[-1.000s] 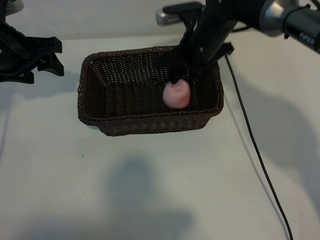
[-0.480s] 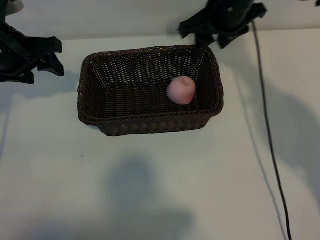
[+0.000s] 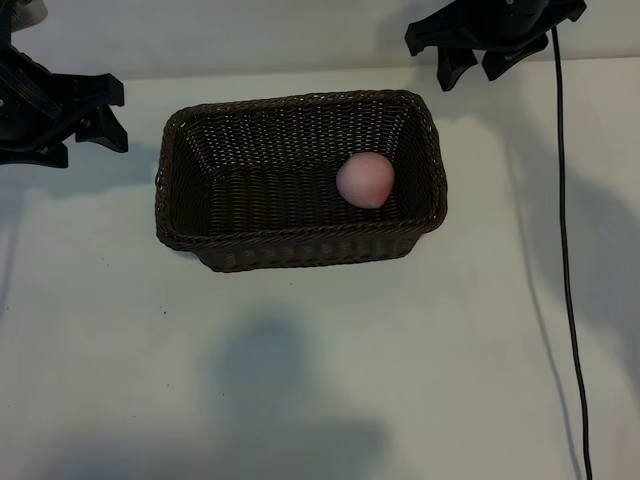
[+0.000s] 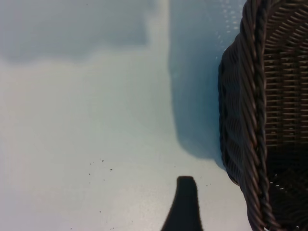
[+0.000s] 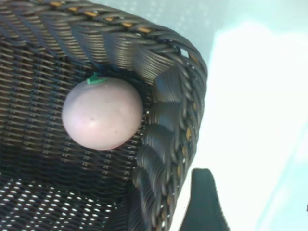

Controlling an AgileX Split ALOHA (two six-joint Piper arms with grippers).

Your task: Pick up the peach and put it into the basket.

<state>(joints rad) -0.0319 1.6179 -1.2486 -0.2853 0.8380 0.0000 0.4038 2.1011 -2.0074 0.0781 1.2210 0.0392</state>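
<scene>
my right gripper (image 3: 478,62) is spread and empty, fingers (image 5: 204,202) clear of everything, hanging past the far right corner of the basket (image 3: 300,245). the peach (image 3: 365,180) sits inside on the basket floor, at the right end, near the right wall. in my right wrist view it is close to round, no real long axis, with its little green stem tip (image 5: 95,79) pointing toward the braided rim at the corner. the basket's long side runs left to right across the table (image 3: 300,380). out at the far left my left gripper (image 3: 105,115) is parked, jaws apart, holding nothing, just beside the basket's left end.
</scene>
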